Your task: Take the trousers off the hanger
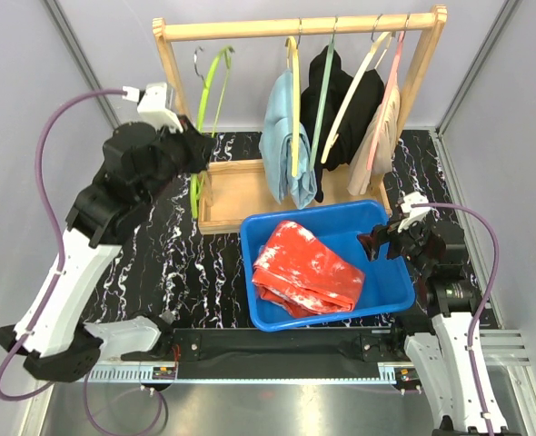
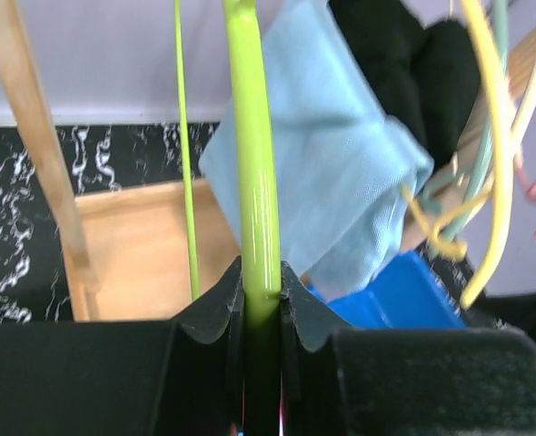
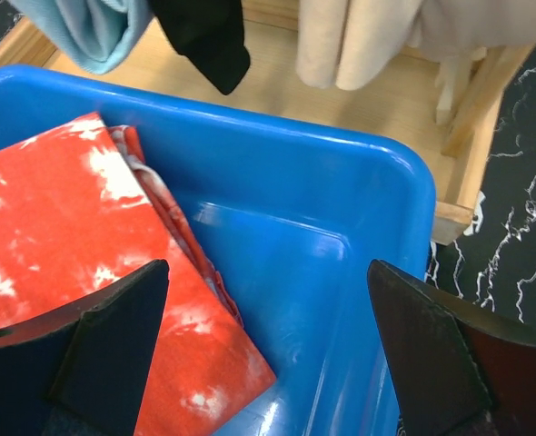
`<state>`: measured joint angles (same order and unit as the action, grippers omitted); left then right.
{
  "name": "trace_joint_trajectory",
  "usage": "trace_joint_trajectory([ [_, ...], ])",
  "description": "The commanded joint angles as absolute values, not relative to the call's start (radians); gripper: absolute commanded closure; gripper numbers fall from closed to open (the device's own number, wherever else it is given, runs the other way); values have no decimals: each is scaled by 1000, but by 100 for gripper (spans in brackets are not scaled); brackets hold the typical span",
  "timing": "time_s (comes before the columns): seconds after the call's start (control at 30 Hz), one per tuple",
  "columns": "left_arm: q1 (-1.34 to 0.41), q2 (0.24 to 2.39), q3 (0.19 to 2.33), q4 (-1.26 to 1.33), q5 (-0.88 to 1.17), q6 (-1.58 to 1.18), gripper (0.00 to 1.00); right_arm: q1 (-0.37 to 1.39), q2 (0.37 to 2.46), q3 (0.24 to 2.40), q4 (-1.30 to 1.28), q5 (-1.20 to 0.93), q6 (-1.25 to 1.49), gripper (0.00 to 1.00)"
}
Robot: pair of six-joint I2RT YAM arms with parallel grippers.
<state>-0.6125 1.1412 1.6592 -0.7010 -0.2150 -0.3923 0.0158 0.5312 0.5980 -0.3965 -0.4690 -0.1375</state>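
- The red trousers (image 1: 309, 270) lie folded in the blue bin (image 1: 250, 245), at about 5 o'clock from the wooden rack (image 1: 295, 27). They are off any hanger.
- The right gripper (image 3: 268, 345) is held just above the 3 o'clock end of the bin. Its jaws are spread wide and nothing is between them; only the bin floor and an edge of the red cloth are seen below.
- The left gripper (image 2: 261, 291) is closed tightly on the lower bar of the green hanger (image 2: 254, 163). This hanger is bare and is held off the rail at the 9 o'clock end of the rack.
- The light blue trousers (image 1: 286, 145), the black trousers (image 1: 327, 100) and the beige trousers (image 1: 382, 127) are draped over their hangers, toward 3 o'clock along the rail.
- The step in hand is judged to be the end of the first removal: one pair is done and the others remain.
- For the next move, the green hanger is to be let go and the neighbouring hanger steadied. The right gripper is to be raised toward 11 o'clock to the hanging cloth and closed on one layer only, so that the pair can be drawn off without the hanger being pulled from the rail.
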Motion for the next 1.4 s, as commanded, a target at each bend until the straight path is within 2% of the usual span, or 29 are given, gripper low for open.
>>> trace_joint_trajectory([
  [0.0,-545,1192,1776,-586,-140,-420,100,5,514,586,-316,-439,-95,3],
  [0.37,-339,1316,1833,-534,35,-597,100,-28,520,563,-284,-454,-86,2],
  [0.67,-298,1318,1721,-520,74,-624,100,-32,540,560,-282,-466,-87,2],
  [0.97,-265,1333,1700,-532,109,-607,99,-38,537,561,-282,-472,-92,2],
  [1.07,-264,1321,1694,-534,121,-606,86,-44,526,560,-279,-474,-97,2],
  [1.1,-264,1319,1694,-535,126,-606,72,-46,525,558,-279,-472,-97,2],
  [1.2,-264,1292,1695,-540,138,-604,45,-49,529,571,-291,-474,-104,2],
  [1.23,-265,1284,1692,-551,138,-603,31,-51,532,572,-294,-474,-110,2],
  [1.33,-264,1237,1677,-567,129,-589,16,-58,540,575,-305,-471,-127,2],
  [1.37,-264,1227,1675,-574,129,-581,14,-61,543,577,-305,-468,-129,2],
])
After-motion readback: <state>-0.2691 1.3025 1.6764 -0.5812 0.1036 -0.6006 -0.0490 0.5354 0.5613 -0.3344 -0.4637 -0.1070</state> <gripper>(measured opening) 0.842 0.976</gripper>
